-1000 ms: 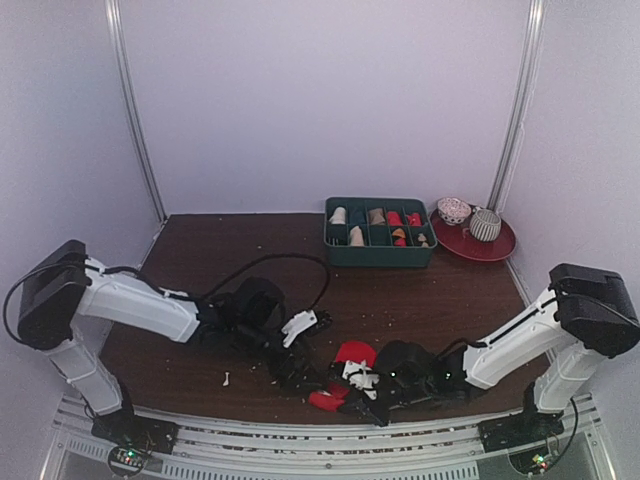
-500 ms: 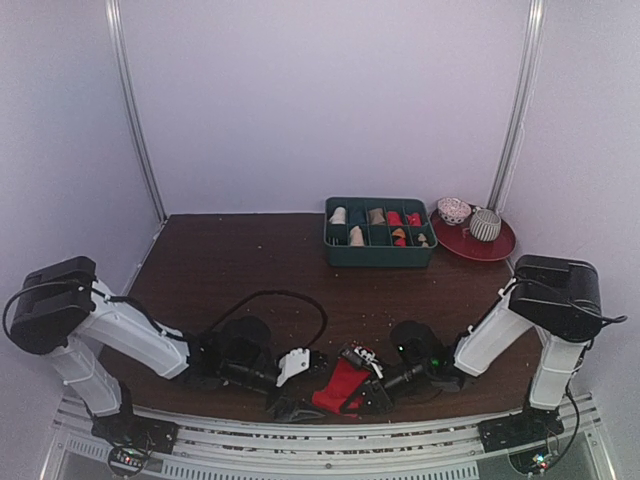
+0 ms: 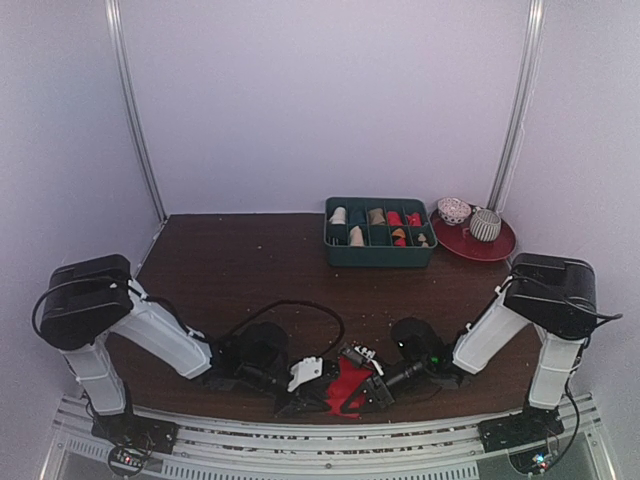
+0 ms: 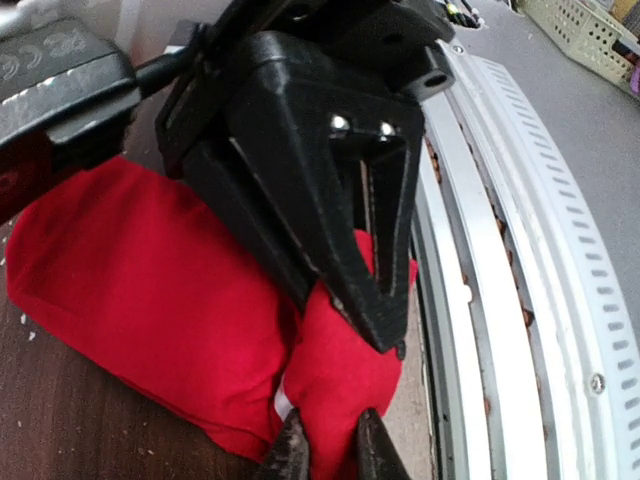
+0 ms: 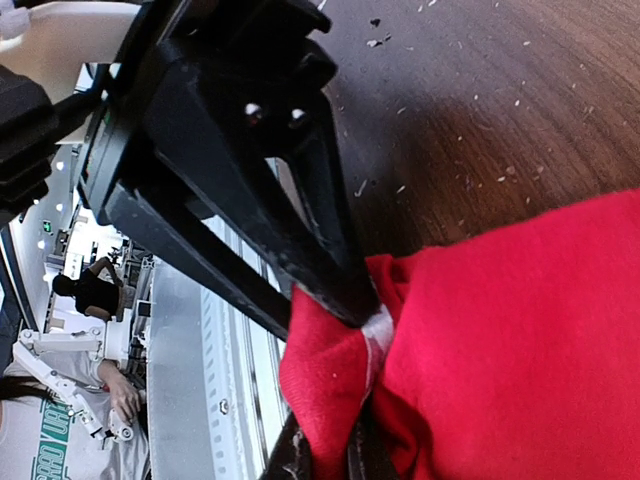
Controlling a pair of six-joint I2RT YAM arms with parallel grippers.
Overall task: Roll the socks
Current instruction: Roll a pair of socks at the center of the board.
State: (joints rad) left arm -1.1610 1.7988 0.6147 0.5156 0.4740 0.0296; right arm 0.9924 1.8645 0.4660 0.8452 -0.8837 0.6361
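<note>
Wrists: L tool (image 4: 328, 452), R tool (image 5: 325, 455) nip red sock (image 4: 150, 290).

The bottom edge cuts off the left gripper (image 4: 330, 455) and the right gripper (image 5: 328, 455), leaving only the tips. From above, they half hide the bright red fabric sock (image 3: 347, 386). The contents of the green compartment box (image 3: 380, 258) are too small to tell.

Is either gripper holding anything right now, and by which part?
Both hold the red sock: the left gripper and right gripper pinch its bunched end, tips nearly meeting.
</note>
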